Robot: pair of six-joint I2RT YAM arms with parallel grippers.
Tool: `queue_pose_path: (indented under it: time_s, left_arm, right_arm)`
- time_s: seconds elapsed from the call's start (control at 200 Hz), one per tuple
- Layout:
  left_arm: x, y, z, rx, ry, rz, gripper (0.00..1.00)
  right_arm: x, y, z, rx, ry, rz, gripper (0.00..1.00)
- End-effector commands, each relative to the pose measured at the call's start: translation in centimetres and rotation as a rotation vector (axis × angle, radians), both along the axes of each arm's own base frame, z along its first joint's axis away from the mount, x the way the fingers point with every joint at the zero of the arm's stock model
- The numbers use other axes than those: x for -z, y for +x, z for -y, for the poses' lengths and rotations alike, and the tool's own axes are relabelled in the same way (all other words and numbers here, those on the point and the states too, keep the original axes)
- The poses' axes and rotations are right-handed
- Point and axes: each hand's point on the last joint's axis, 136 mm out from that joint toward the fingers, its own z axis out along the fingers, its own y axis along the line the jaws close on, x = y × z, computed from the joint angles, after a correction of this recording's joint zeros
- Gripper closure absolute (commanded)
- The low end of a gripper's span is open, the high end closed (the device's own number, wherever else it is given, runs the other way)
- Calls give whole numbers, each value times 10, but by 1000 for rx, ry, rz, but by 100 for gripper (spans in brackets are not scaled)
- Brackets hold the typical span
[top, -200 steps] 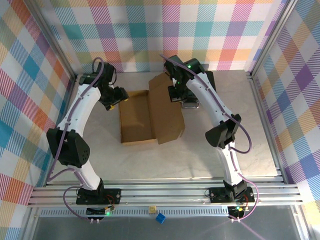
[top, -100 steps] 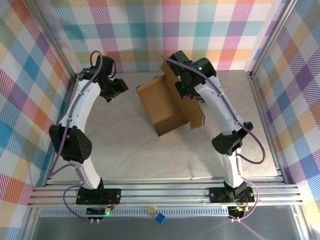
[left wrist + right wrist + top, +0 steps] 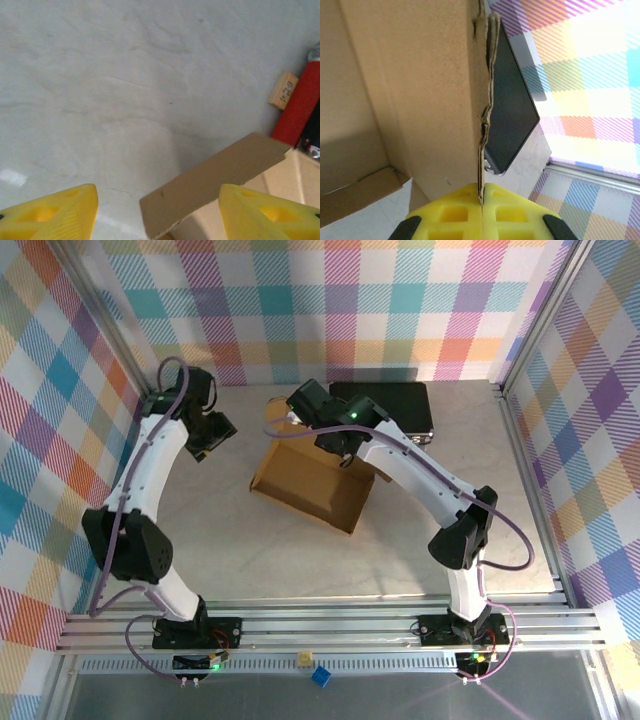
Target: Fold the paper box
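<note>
at the near edge, in front of the rail carrying the arm bases, sit a small blue cube (image 3: 321, 676) and a pale tan cube (image 3: 303, 657). farther in, the paper box (image 3: 305, 480) lies near the middle of the pale table (image 3: 200, 550), turned askew, its brown hollow facing up and its walls partly raised. the right gripper (image 3: 481, 199) is at the box's far side. in the right wrist view its yellow fingers (image 3: 455, 215) are pressed together on the thin raw edge of an upright cardboard wall, with no gap showing. the left gripper (image 3: 157, 200) hangs over bare table near the box's far left corner and apart from it. its yellow fingers (image 3: 55, 215) are spread wide and hold nothing. one cardboard flap shows below and between them. beyond that flap are a red object (image 3: 300, 110), which i cannot identify, and a small wooden block (image 3: 283, 90) just beside it. a black case (image 3: 390, 405) lies flat behind the box, against the plaid back wall (image 3: 330, 310).
</note>
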Motion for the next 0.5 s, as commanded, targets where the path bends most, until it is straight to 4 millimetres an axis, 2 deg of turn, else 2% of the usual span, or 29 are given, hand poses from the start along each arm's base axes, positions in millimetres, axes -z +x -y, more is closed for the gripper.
queue_pose_path:
  time_s: [0.0, 0.13, 0.275, 0.395, 0.495]
  left_arm:
    - [-18, -20, -24, -94, 20, 55, 36]
    - [-5, -37, -22, -153, -74, 32, 35]
    - [5, -44, -9, -294, -266, 10, 33]
    - [-7, -35, 7, -377, -430, 38, 30]
    - [-15, -28, 12, -385, -469, 40, 27]
  right_arm:
    - [-21, 7, -16, -107, -15, 109, 100]
    - [-3, 11, -42, -230, -83, 175, 100]
    - [3, 19, -67, -344, -117, 292, 100]
    - [6, 16, -83, -445, -135, 372, 100]
    - [13, 13, -88, -475, -145, 388, 100]
